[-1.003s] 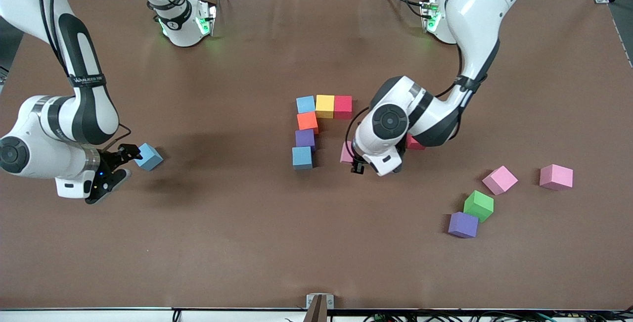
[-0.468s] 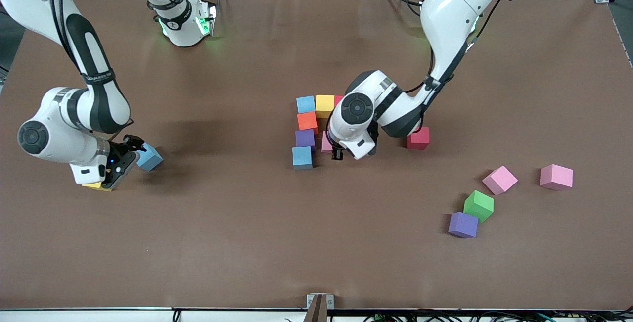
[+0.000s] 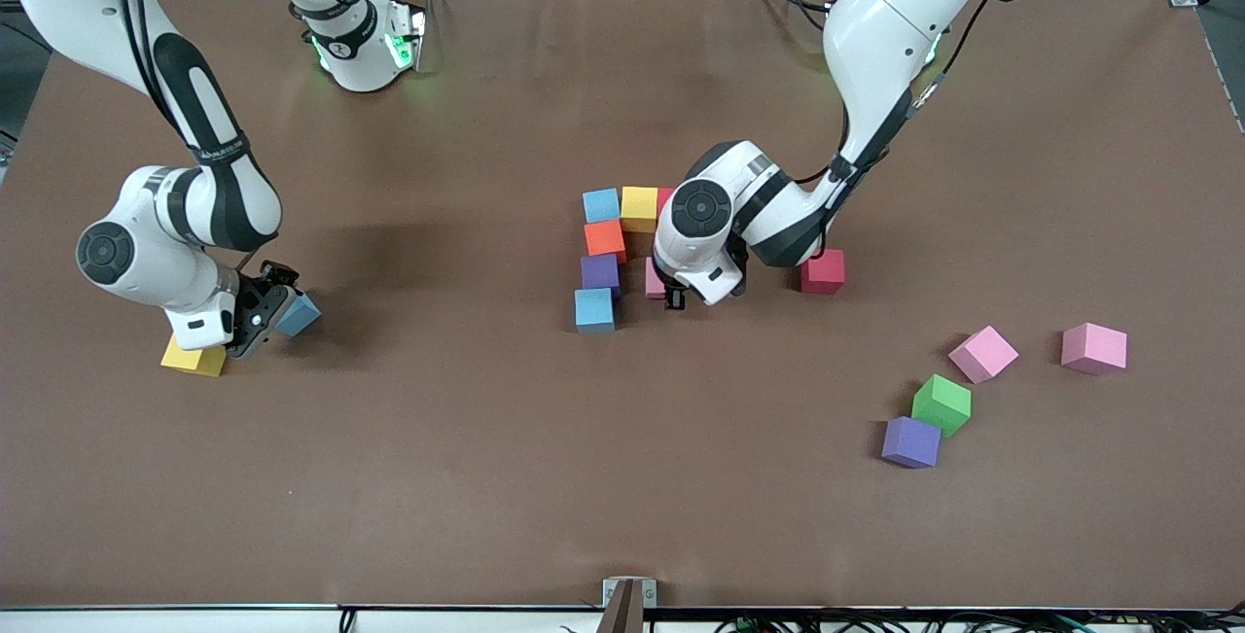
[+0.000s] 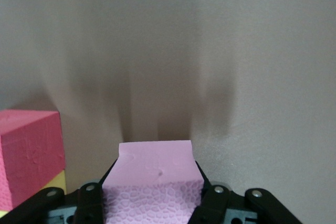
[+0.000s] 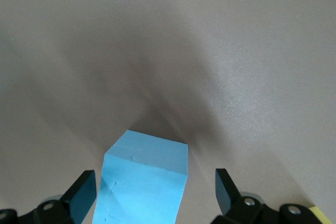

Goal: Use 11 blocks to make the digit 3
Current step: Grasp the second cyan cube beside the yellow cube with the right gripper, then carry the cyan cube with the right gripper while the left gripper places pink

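Over the last second the left gripper (image 3: 673,299), clamped on a pink block (image 4: 153,174), had carried it in beside the purple block (image 3: 600,272), seemingly starting the digit's middle row; the right gripper (image 3: 261,320), fingers wide, had closed in around a blue block (image 3: 298,314)

Matt foam pink block (image 4: 153,179) with pebbled face; smooth matt brown table (image 3: 486,477).
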`<state>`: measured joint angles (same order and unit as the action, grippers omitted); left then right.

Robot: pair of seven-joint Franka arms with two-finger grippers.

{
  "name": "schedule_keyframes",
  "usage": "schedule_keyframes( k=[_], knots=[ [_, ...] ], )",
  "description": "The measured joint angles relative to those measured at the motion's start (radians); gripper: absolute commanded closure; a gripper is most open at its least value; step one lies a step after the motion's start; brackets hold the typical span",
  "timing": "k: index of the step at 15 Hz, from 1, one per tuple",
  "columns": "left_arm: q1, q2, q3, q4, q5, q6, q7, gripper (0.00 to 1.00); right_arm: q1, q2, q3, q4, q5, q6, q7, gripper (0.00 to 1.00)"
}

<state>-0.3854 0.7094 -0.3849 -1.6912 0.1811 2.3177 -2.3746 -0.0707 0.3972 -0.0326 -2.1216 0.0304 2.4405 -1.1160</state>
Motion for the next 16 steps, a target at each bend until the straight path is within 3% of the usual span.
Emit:
schedule_keyframes(
  k=[11, 12, 16],
  knots=[
    [-0.006, -0.002, 0.0, -0.034, 0.01, 0.092, -0.083, 0.98, 0.0, 0.001, -0.001, -0.018, 0.0, 0.012, -0.003, 0.05],
    [-0.008, -0.001, 0.0, -0.038, 0.01, 0.096, -0.092, 0.98, 0.0, 0.003, -0.001, -0.021, 0.0, 0.012, -0.003, 0.12],
    [-0.02, 0.001, 0.0, -0.047, 0.054, 0.107, -0.121, 0.98, -0.004, 0.01, -0.002, -0.023, 0.0, 0.018, -0.003, 0.64]
  ],
)
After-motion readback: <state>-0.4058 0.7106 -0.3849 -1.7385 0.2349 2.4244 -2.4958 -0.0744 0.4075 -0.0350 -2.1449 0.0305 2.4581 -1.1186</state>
